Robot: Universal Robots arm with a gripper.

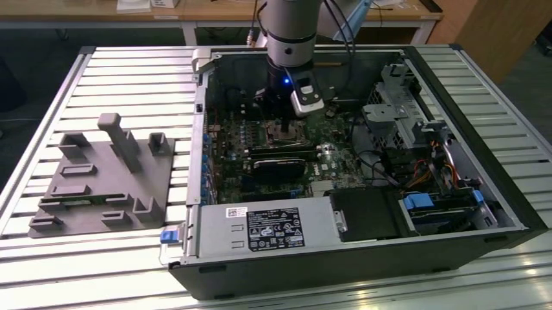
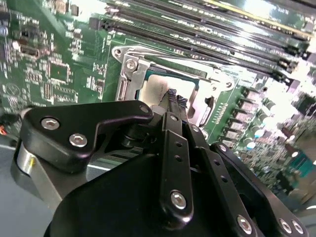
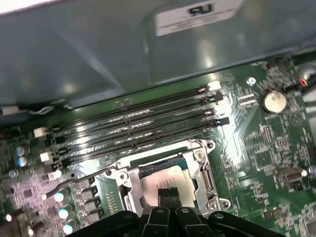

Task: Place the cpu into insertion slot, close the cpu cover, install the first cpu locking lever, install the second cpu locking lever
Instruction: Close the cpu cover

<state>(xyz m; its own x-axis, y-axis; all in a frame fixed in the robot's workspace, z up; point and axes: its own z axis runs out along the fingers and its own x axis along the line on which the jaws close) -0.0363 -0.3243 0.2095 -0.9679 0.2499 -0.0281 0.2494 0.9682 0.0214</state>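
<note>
Gripper (image 2: 174, 98), my fingers pressed together and holding nothing, points tip-down directly over the cpu (image 2: 155, 88), touching or nearly touching its face.

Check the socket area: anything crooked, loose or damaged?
No damage shows. The chip lies flat and square inside the metal cover and its cut-out. The gripper, fingers together, sits right over the chip's face. One oddity: a thin rod angles away from the cover's corner, possibly an unlatched lever.
</note>
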